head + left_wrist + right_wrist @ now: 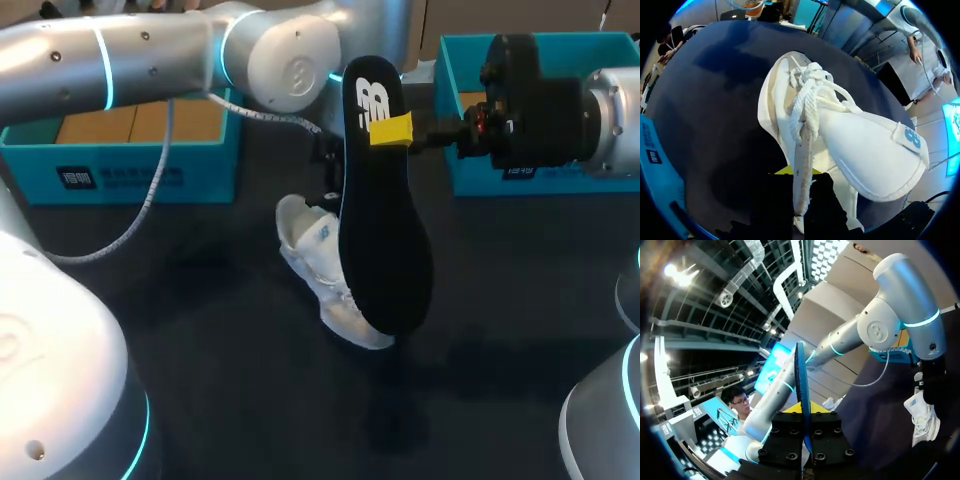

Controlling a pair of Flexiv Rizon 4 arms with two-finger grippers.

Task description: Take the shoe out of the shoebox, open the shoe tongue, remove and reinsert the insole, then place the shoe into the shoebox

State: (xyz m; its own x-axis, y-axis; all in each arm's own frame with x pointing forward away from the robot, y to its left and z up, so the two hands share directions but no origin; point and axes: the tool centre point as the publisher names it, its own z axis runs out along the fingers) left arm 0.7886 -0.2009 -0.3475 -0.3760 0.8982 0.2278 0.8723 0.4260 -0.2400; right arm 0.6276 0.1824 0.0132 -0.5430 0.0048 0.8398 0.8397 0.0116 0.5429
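Right gripper [392,131] clamps the black insole [385,250] near one end, clear of the white shoe [312,245] at its seven o'clock, which the left gripper [800,176] apparently pinches steady on the table [200,330] for reinsertion.

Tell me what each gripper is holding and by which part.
Right gripper: flat black insole, pinched near its heel end. Left gripper: white lace-up shoe, gripped near its opening; exact spot hidden.

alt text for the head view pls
The right gripper holds a black insole upright near its top end, above a white shoe on the dark table. The left arm comes in to the shoe; teal shoeboxes stand behind.
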